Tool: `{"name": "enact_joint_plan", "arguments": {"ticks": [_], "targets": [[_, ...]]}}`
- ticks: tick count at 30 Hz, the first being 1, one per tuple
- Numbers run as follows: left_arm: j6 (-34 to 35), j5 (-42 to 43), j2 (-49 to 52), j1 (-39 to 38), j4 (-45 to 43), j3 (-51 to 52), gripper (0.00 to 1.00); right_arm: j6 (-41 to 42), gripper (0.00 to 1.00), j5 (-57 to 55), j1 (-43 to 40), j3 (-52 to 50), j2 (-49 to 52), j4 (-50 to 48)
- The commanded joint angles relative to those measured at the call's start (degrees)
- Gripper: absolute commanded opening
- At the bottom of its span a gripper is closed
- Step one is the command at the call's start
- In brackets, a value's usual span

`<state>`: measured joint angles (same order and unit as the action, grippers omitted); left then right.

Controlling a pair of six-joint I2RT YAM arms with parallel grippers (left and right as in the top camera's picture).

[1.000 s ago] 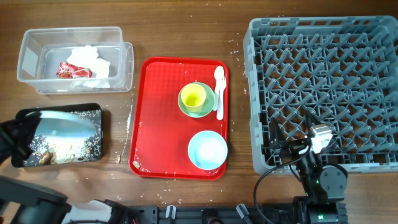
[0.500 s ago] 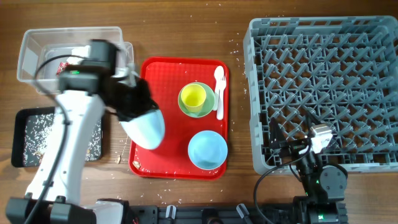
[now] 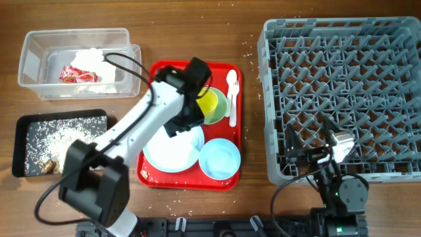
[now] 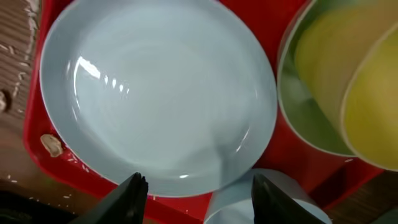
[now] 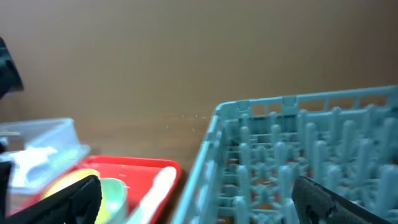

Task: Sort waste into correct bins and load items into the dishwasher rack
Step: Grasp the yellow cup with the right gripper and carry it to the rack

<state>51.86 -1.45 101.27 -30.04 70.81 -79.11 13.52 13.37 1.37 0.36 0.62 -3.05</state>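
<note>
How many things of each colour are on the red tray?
Blue: 2 (plate, bowl)
Yellow: 1 (cup)
Green: 1 (saucer)
White: 2 (spoon, fork)
Total: 6

A crumpled white napkin (image 3: 92,60) and a small red wrapper (image 3: 74,75) lie together inside the clear tub (image 3: 72,31) at the far left. Whitish crumbs and rice grains (image 3: 56,139) are scattered over the floor of the black tray (image 3: 20,141) on the table's near-left side. On the red tray (image 3: 154,72) the large light-blue plate (image 3: 172,150) lies flat, face up, just beside the upright light-blue bowl (image 3: 220,158). The yellow cup (image 3: 209,104) stands on the pale green saucer (image 3: 222,113), with the white spoon (image 3: 231,99) lying along its right edge. The grey pegged rack (image 3: 271,99) sits at the right
</note>
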Motion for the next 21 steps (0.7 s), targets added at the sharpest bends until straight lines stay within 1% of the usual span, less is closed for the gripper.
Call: {"name": "enact_joint_plan", "arguments": {"ticks": [1, 2, 3, 4, 5, 6, 7, 9, 10, 12, 13, 14, 15, 16, 17, 18, 19, 21], "targets": [[0.90, -4.09, -9.42, 6.16, 1.86, -5.49, 0.56, 32.61, 1.00, 3.61, 0.07, -0.07, -0.35, -2.84], [0.92, -4.20, -12.81, 9.49, 1.42, -5.73, 0.60, 34.64, 1.00, 3.61, 0.07, -0.07, -0.37, -5.44], [0.92, -4.20, -14.86, 11.80, 1.29, -5.73, 0.69, 35.10, 1.00, 3.61, 0.07, -0.07, -0.35, -9.86], [0.92, -4.20, -18.01, 16.15, 1.16, -5.70, 0.80, 35.08, 1.00, 3.13, 0.07, -0.07, -0.35, -19.02], [0.92, -4.20, -19.61, 19.08, 1.16, -5.70, 0.94, 35.06, 1.00, 2.47, 0.07, -0.04, -0.17, -23.65], [0.92, -4.20, -21.09, 22.40, 1.18, -5.70, 1.00, 35.04, 1.00, 0.52, 0.07, 0.83, 0.83, -28.85], [0.92, -4.17, -22.23, 26.75, 1.25, -5.70, 1.00, 34.71, 1.00, -0.28, 0.07, 2.67, 2.36, -29.03], [0.92, -4.15, -22.60, 32.04, 1.90, -5.70, 1.00, 32.02, 1.00, -0.11, 0.07, 7.87, 8.20, -29.05], [0.92, -4.20, -22.58, 34.51, 2.43, -5.70, 1.00, 30.03, 1.00, 1.03, 0.07, 11.72, 12.66, -29.05], [0.92, -4.20, -22.58, 39.01, 3.41, -5.70, 1.00, 22.71, 1.00, 11.04, 0.07, 23.96, 26.27, -28.79], [0.92, -4.22, -22.58, 40.57, 4.07, -5.70, 1.00, 21.29, 1.00, 15.78, 0.07, 28.81, 31.45, -28.28], [0.92, -4.22, -22.58, 42.05, 5.07, -5.70, 1.00, 20.72, 1.00, 24.46, 0.09, 38.01, 40.54, -24.44], [0.92, -4.22, -22.58, 42.88, 5.95, -5.70, 1.00, 20.13, 1.00, 29.51, 0.24, 44.74, 46.60, -19.37], [0.92, -4.22, -22.58, 43.19, 6.23, -5.68, 1.00, 17.38, 1.00, 32.96, 0.85, 50.58, 51.56, -13.55], [0.90, -5.35, -22.58, 43.19, 6.23, -5.66, 1.00, 11.96, 1.00, 34.49, 2.69, 58.77, 58.05, -2.86], [0.90, -8.33, -22.58, 43.19, 6.62, -5.66, 1.00, 5.49, 1.00, 33.18, 5.20, 65.57, 63.45, 7.17], [0.90, -12.00, -22.58, 43.19, 7.52, -5.66, 1.00, 0.26, 1.00, 28.94, 8.15, 71.30, 67.93, 15.80], [0.92, -15.78, -22.58, 43.19, 8.68, -5.66, 1.00, -7.45, 1.00, 16.39, 15.34, 81.13, 75.97, 30.51]]}}
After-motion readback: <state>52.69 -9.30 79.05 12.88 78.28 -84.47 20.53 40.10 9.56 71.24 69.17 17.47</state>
